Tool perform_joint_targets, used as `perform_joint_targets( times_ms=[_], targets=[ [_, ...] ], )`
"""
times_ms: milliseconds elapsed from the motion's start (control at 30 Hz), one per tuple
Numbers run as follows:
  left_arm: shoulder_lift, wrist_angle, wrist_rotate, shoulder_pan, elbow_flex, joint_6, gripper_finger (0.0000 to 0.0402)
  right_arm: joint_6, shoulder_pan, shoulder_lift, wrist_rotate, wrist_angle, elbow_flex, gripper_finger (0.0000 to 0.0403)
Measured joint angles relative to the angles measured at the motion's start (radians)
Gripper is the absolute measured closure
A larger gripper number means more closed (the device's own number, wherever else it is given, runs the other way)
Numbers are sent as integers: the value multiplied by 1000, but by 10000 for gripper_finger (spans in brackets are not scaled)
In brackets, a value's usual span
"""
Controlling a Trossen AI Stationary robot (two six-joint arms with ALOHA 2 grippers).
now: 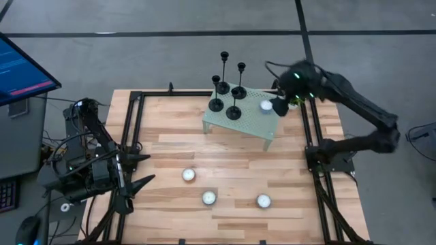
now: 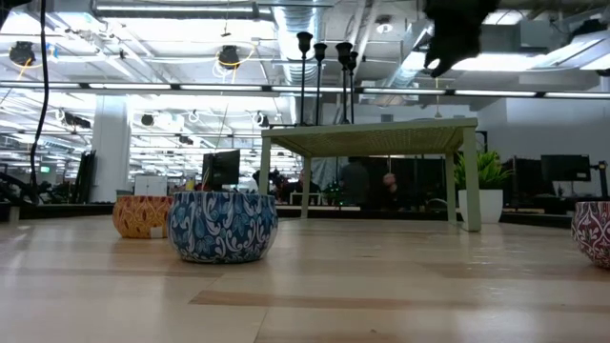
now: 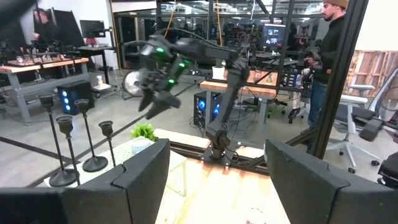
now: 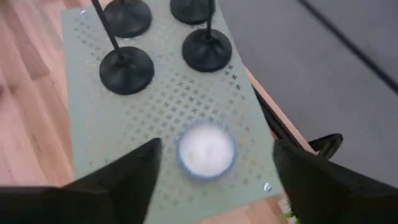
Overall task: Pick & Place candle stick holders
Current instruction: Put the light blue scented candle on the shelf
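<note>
Four black candle stick holders [image 1: 228, 92] stand upright by their round bases on a small pale green perforated stand [image 1: 242, 122] at the table's far middle. In the right wrist view their bases [image 4: 127, 70] show. A white tealight [image 4: 206, 151] sits on the stand's right end. My right gripper [image 4: 216, 146] hovers open just above that tealight [image 1: 266, 105], a finger on either side, touching nothing. My left gripper [image 1: 139, 170] waits open at the table's left edge, pointing level toward the right [image 3: 217, 186].
Three more white tealights [image 1: 189, 175], [image 1: 208, 198], [image 1: 263, 201] lie on the wooden table nearer the front. The low view shows them as patterned round tins [image 2: 222, 227]. Black frame rails [image 1: 133, 129] run along the left and right sides. A person [image 3: 329, 56] stands beyond the table.
</note>
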Motion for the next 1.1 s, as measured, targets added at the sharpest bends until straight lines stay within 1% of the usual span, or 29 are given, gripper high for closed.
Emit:
perform_joint_targets(
  times_ms=[100,200,300,333,367,433,467,633,733,1033,1100],
  targets=[
    [1,-1,0,0,0,1,138,75,25,-169,34,116,-202,172],
    [1,-1,-1,0,0,11,138,153,56,-326,58,277,-409,261],
    [1,-3,-19,0,0,15,138,199,99,-407,63,452,-561,354],
    [1,-3,-19,0,0,15,138,211,112,-418,77,497,-599,377],
    [1,-3,-19,0,0,15,138,224,124,-423,101,531,-630,389],
    [1,-3,-19,0,0,15,138,257,141,-421,145,558,-671,387],
    [1,-2,-19,0,0,15,138,266,146,-416,150,560,-683,385],
    [1,-1,-19,0,0,15,138,263,163,-365,146,569,-704,400],
    [1,-1,-19,0,0,15,138,260,155,-328,146,587,-712,396],
    [0,0,-19,0,0,15,138,213,112,-226,137,729,-712,402],
    [0,0,-19,0,0,15,138,206,94,-207,116,753,-712,402]
  ],
)
